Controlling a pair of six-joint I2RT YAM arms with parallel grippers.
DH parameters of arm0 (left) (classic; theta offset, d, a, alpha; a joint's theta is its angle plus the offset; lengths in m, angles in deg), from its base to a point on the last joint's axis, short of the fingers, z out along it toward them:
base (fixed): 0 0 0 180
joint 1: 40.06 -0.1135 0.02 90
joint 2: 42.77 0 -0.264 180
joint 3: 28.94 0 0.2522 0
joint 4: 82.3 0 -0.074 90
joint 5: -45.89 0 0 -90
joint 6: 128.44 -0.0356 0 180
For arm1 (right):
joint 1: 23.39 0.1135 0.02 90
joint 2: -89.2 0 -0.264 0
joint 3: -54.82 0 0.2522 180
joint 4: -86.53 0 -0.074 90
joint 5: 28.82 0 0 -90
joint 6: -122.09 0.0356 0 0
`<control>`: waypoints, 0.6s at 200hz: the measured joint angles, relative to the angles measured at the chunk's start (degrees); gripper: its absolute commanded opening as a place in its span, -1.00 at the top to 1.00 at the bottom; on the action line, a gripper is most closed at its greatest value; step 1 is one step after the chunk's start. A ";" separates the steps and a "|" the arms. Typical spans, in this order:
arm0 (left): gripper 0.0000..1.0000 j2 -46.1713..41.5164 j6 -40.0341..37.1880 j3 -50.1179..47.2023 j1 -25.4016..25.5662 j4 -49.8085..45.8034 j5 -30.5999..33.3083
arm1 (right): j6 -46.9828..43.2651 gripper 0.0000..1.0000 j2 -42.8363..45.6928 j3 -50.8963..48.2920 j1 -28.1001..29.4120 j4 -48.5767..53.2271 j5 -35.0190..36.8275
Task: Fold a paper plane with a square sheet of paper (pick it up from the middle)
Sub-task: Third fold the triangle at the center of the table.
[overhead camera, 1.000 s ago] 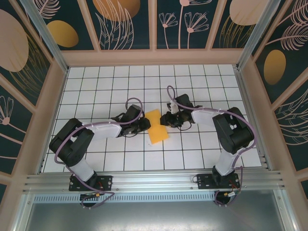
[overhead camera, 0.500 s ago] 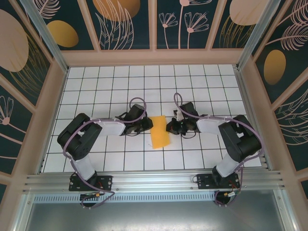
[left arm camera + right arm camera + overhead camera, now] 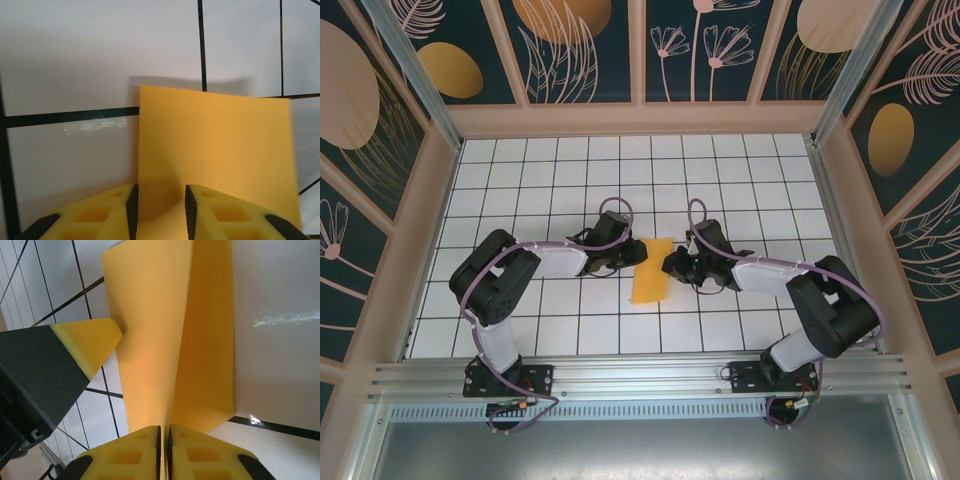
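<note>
I see thin orange-yellow paper sheet (image 3: 650, 272) | folded to a narrow strip, two layers splaying from one crease | mid-bench (image 3: 520, 180), raised edge-up

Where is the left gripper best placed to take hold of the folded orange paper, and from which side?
Probably its left edge, approached low from the left. The paper is thin and tented along a raised crease that the right gripper pinches shut, so only an edge fits between jaws. The left gripper has that edge between its open jaws.
</note>
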 measured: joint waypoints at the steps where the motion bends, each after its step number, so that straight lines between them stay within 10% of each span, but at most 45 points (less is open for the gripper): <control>1: 0.31 -0.20 -0.04 -0.07 0.04 -0.13 0.15 | 0.11 0.53 0.00 0.00 0.00 0.00 0.00; 69: 0.10 -23.50 -5.38 -15.72 0.90 1.95 1.73 | -1.03 0.70 -0.17 1.68 -0.02 1.60 -0.70; 120: -0.15 -31.04 -15.17 -18.45 12.83 0.15 8.87 | -1.01 0.73 -1.64 3.37 -0.13 2.01 -1.97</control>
